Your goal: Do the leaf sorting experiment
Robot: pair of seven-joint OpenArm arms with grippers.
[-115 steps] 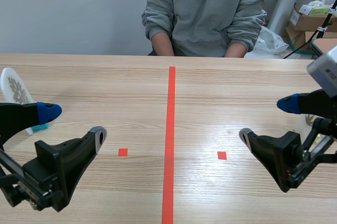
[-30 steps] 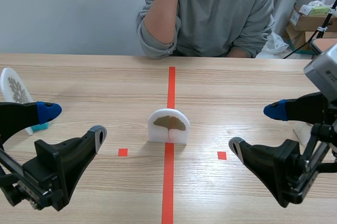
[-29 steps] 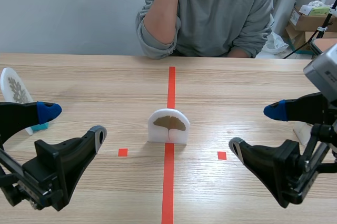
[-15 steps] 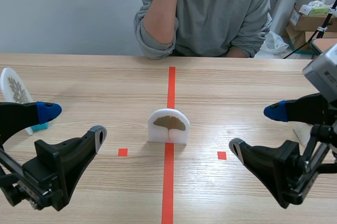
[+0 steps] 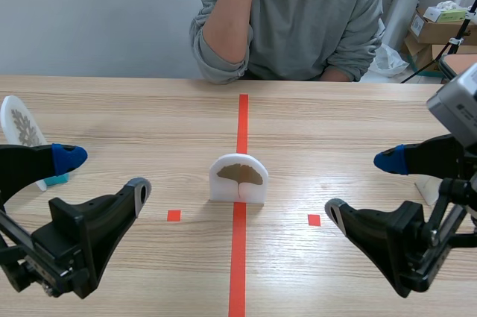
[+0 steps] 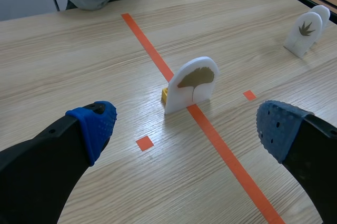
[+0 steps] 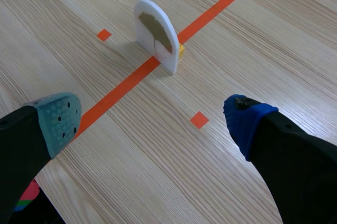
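White arched plastic card with brown ginkgo leaf [image 5: 238, 178] stands at one o'clock from left end effector [image 5: 104, 174], eleven from right end effector [image 5: 362, 184]; both gape empty. Likely next: grasp it.

My table [image 5: 134, 119] reads as pale wood, smooth with a soft sheen. The leaf plaque [image 5: 238, 179] standing on it looks like matt white plastic. Near the plaque, my left gripper [image 5: 105, 174] has matt black fingers [image 5: 97, 216] with rubbery dotted pads [image 6: 97, 124]. Beyond the plaque, a person's sweatshirt [image 5: 313, 26] is soft grey cloth.
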